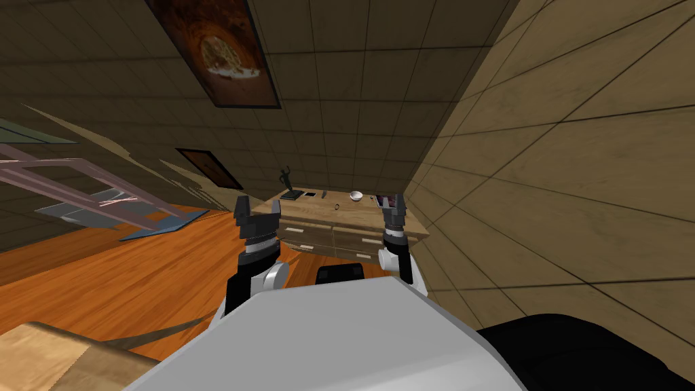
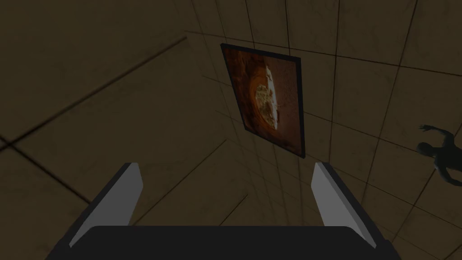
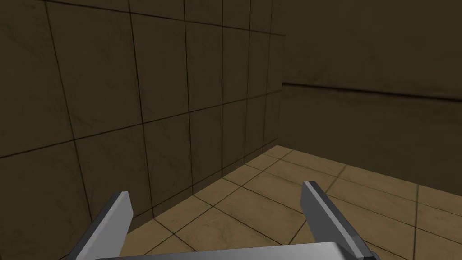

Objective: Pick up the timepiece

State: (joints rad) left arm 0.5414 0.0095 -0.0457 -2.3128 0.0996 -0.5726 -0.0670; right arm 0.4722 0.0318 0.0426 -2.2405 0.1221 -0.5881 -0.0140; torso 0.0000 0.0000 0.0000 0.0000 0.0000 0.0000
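Since the left claw (image 2: 225,168) and right claw (image 3: 216,189) both hang spread and empty, well short of the desk (image 1: 319,218), the whole pickup hasn't started imo.

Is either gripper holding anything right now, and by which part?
Nothing is held. The left gripper and right gripper are both open and empty.

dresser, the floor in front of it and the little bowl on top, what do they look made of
Dresser: looks like wood with a matt light brown finish; grain streaks show on the top and drawer fronts.
Floor: seemingly wooden boards, orange-brown, with long grain lines.
Bowl: plain white, perhaps ceramic, but too small to be sure.
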